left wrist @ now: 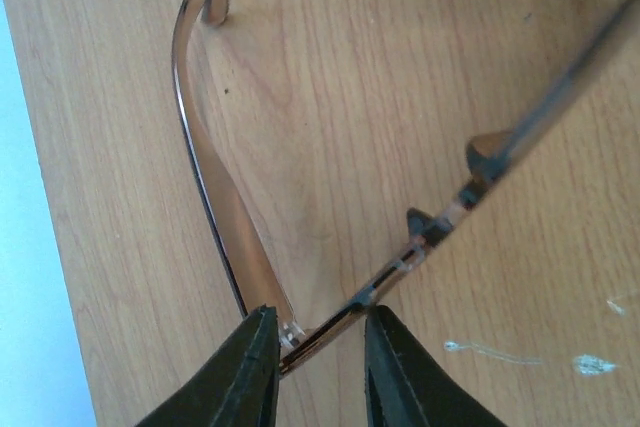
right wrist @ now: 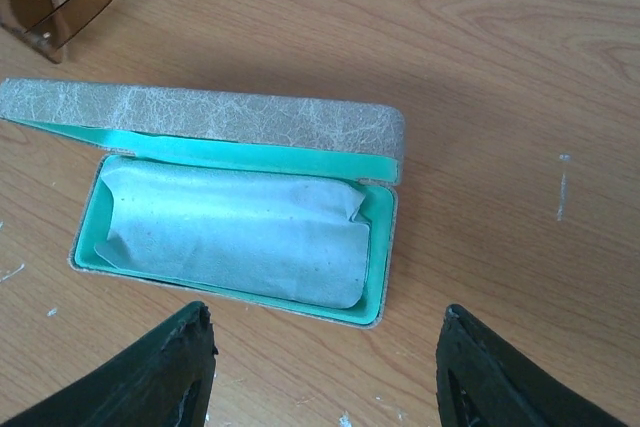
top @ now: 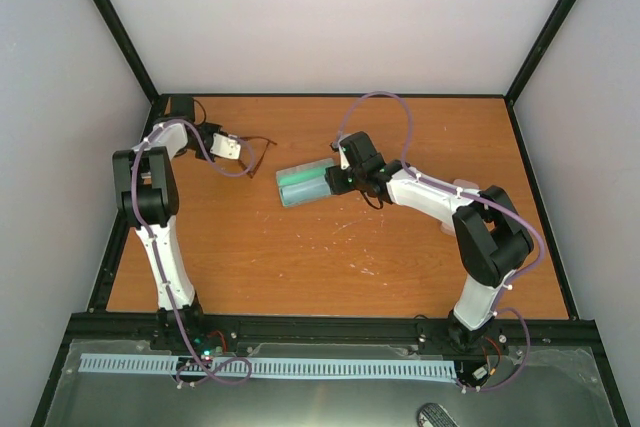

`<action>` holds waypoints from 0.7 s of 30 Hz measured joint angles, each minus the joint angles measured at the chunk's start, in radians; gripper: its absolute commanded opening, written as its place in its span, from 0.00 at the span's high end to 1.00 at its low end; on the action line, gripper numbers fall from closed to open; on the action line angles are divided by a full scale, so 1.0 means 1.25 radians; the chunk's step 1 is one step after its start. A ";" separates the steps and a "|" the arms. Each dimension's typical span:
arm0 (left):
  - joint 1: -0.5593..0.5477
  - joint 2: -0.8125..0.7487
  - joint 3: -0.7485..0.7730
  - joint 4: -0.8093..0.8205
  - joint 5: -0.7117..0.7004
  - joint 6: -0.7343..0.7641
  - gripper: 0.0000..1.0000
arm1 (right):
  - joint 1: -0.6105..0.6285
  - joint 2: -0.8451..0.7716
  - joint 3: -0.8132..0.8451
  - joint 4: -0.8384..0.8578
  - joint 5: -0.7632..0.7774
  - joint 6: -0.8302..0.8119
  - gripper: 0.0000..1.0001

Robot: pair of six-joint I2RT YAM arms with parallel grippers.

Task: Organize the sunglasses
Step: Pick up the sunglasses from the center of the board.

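A thin brown pair of sunglasses [top: 258, 148] lies unfolded on the wooden table at the back left. My left gripper [top: 238, 150] is at its corner. In the left wrist view the black fingertips [left wrist: 258, 347] sit on either side of the hinge where the temple [left wrist: 225, 209] meets the front bar, so the left gripper [left wrist: 318, 332] is still closing on it. My right gripper [right wrist: 325, 347] hangs open just in front of an open grey case [right wrist: 240, 127] with a teal lining; nothing is between its fingers. A brown lens of the sunglasses [right wrist: 45, 2] shows beyond the case.
A light blue cloth [right wrist: 230, 232] lies folded inside the open case [top: 305, 185], near the table's middle. White scuff marks dot the wood. Black frame posts and grey walls enclose the table; its left edge [left wrist: 40, 277] runs close to the left gripper.
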 measured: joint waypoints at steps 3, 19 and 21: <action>-0.001 0.000 -0.002 0.009 0.000 -0.001 0.81 | 0.000 0.000 -0.002 0.001 -0.001 0.000 0.41; -0.003 -0.012 -0.060 -0.006 -0.025 -0.027 0.99 | -0.001 0.000 -0.004 0.006 -0.016 0.000 0.42; -0.003 -0.015 -0.060 -0.007 -0.029 -0.049 0.99 | -0.001 0.000 -0.004 0.008 -0.018 0.000 0.42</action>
